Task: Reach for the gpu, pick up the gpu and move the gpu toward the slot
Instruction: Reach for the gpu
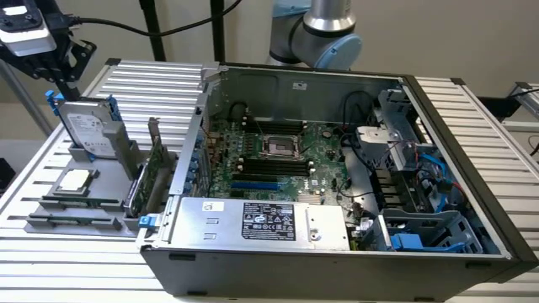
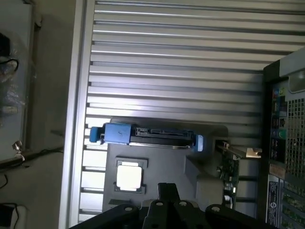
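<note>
Gripper [image 1: 60,71] of black metal hangs at the exterior view's far left, just above the top edge of the hard drive [image 1: 88,129] and apart from it. I see nothing in its hold. How far it is open I cannot tell. In the wrist view its dark angular body [image 2: 167,202] is over the gray tray [image 2: 190,183].

The gpu [image 1: 151,167] stands upright on its edge in a slot of this tray [image 1: 105,189], between the hard drive and the outer wall of the case [image 1: 337,278]. It is a thin flat green card. In the wrist view I see it edge-on [image 2: 229,167], with a shiny silver bracket at one end, near the perforated back of the case [image 2: 286,143].

The hard drive [image 2: 147,133] is a silver box with blue plastic clips. Beside it a square cpu [image 1: 74,181] with a pale metal lid lies flat [image 2: 128,175].

The table [image 1: 151,76] is of ribbed aluminium slats [image 2: 181,57]. Inside the open case lies a green motherboard [image 1: 278,158].
</note>
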`<state>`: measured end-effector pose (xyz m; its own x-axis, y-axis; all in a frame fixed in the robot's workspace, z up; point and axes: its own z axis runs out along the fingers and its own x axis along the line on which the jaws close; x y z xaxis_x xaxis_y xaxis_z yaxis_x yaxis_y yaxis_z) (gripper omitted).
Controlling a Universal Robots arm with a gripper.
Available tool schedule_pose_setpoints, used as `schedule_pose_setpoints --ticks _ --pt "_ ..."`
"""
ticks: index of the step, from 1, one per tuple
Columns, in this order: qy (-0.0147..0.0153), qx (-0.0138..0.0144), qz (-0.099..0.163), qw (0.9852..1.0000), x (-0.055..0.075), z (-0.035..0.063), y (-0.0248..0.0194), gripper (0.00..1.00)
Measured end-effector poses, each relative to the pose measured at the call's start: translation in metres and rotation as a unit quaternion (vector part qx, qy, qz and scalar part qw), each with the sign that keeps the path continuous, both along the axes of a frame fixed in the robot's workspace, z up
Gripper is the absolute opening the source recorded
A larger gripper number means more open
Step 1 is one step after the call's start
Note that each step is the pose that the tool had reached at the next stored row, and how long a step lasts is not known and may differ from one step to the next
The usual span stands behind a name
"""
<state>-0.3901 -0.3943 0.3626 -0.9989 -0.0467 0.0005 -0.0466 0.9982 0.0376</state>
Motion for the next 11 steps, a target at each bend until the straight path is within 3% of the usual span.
schedule_pose_setpoints --ticks 11 --pt "0.0001 -0.0001 0.0 1.0 0.033 -0.0061 -0.0305 0.11"
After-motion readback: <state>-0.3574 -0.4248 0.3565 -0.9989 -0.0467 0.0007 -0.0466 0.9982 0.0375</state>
